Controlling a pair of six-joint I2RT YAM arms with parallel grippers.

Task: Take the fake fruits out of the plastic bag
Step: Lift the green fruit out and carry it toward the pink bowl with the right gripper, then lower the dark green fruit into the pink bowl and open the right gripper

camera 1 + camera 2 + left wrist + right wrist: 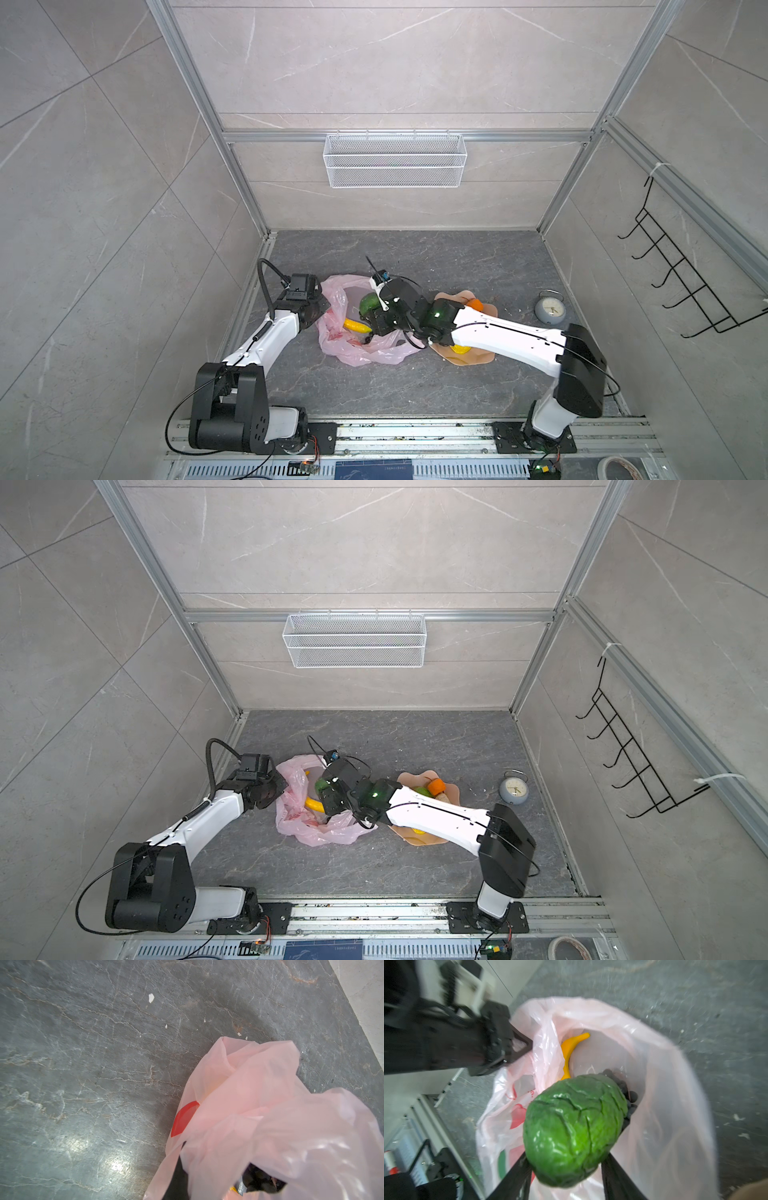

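Green fruit (575, 1130) (crinkled) in right pincer (566, 1162)

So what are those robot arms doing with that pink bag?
They are taking toy fruit out of the plastic bag. The left arm's fingers pinch the bag's rim, holding it open. The right arm's fingers grip a bumpy green fruit, held over the bag's mouth. A banana and a dark grape bunch lie inside the bag. An orange and a few other pieces already sit on the peach plate beside it.
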